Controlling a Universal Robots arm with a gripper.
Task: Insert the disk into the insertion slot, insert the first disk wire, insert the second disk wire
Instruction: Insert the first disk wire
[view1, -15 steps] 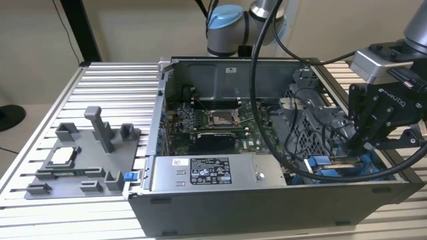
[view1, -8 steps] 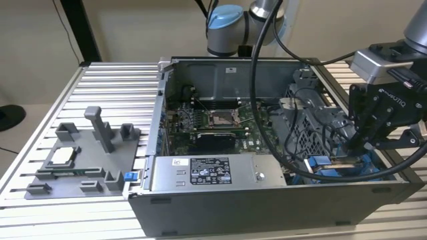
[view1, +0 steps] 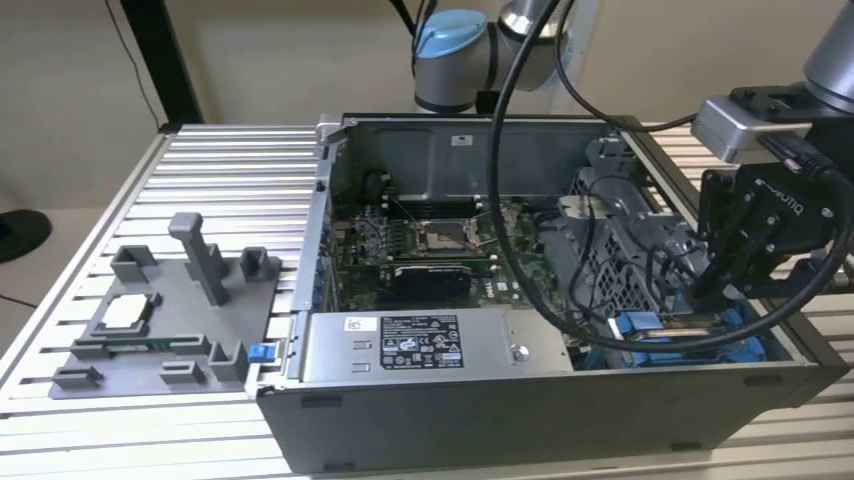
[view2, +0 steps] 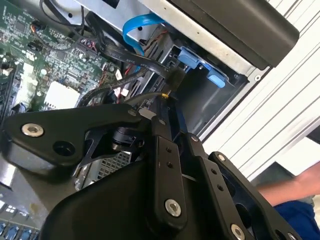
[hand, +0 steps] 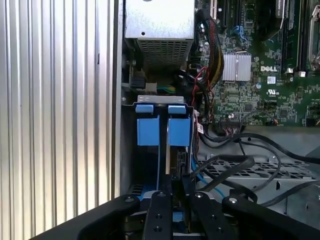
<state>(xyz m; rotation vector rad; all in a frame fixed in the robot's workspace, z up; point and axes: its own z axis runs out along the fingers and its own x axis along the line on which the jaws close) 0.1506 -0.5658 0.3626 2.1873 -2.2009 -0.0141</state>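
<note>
**Gripper over the drive bay, first wrist view.** The gripper (hand: 177, 200) points into the case. The disk (hand: 179, 131) sits in the slot (hand: 161, 99). Its two blue tabs lie straight ahead of my fingertips and just beyond them. I judge the disk seated, so the first step looks done.

The disk's long axis carries on along the fingers' own line, away from the tips toward the grey supply box (hand: 159, 20).

The jaws stand narrow, nearly together. Between them is a dark sliver that I take for a wire plug, though I cannot confirm it. Black wires (hand: 235, 165) loop just beside the fingers, on the side toward the motherboard (hand: 260, 95).

In the exterior view the gripper (view1: 701, 305) reaches down into the case's corner. Its tips are touching the disk (view1: 654, 325) or just short of it; I cannot tell which.
</note>
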